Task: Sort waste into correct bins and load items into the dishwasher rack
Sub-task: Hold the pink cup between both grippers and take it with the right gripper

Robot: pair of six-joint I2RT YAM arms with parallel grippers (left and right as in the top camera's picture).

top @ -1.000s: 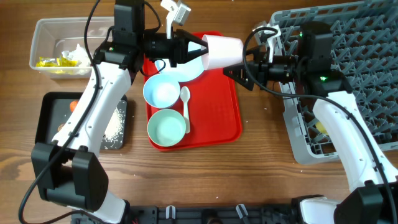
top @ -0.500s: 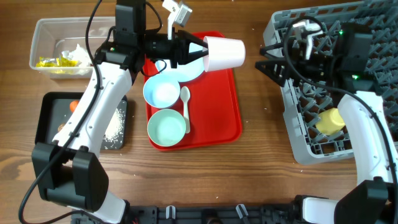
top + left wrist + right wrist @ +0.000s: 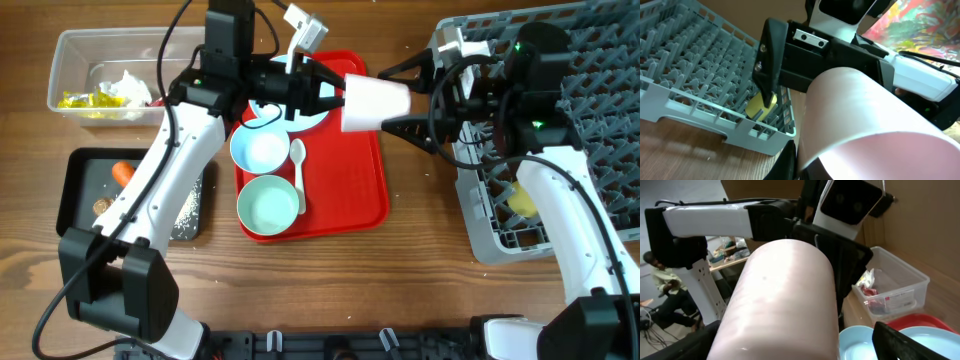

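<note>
Overhead, the left gripper [image 3: 325, 92] clamps the pale pink plastic cup [image 3: 368, 102]; the right gripper [image 3: 392, 98] stands spread wide around its far end.

Colours recorded: pink cup [image 3: 375, 103], red tray [image 3: 350, 190], pale blue-green bowls [image 3: 270, 205], white spoon [image 3: 297, 170], grey lattice rack [image 3: 590, 90], yellow cup [image 3: 522, 200], black tray [image 3: 85, 190], orange carrot [image 3: 122, 172], white rice [image 3: 185, 205], yellow wrappers [image 3: 85, 100], and a brown wood-grain table [image 3: 420, 260].

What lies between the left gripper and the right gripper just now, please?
The pale pink round cup, lying sideways: the left gripper holds one end and the right gripper spreads open jaws around the other, as the overhead view shows.
</note>
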